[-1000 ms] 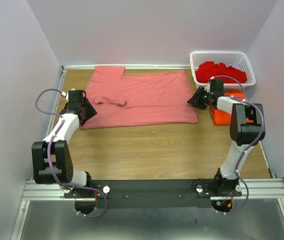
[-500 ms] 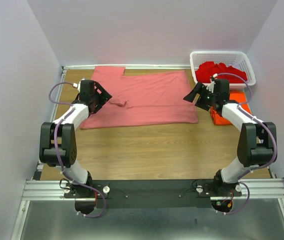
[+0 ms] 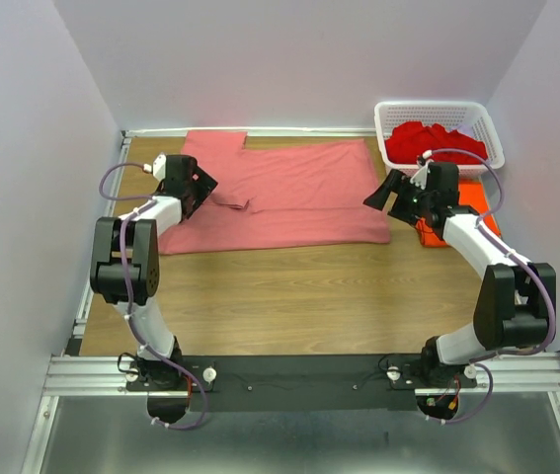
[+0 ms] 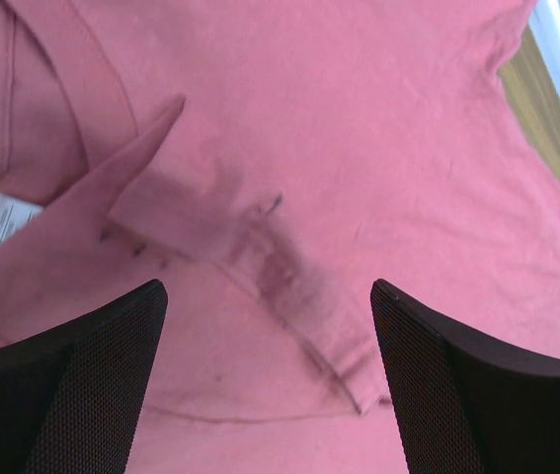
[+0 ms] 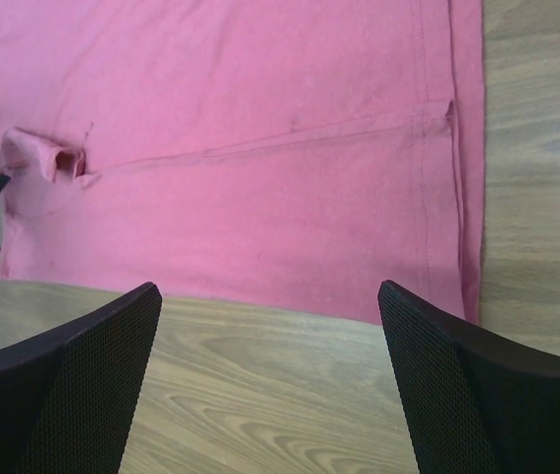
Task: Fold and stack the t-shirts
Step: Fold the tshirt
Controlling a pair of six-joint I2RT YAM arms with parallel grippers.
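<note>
Directly beneath left gripper point(image 4: 268, 291), pink t-shirt point(image 4: 359, 118)

Left wrist view: pink tee point(image 4: 388, 138) runs off the frame everywhere but the upper right corner; full outline not visible. White label point(image 4: 1, 225): print too small to read. My left fingers point(image 4: 72, 395) and right fingers point(image 5: 62, 395) are cut off by the bottom edge. Top view: orange tee point(image 3: 475, 196) mostly hidden behind my right arm point(image 3: 477, 242). Red tees point(image 3: 436, 138) partly masked by the basket point(image 3: 438, 105) wall; count unclear.
</note>
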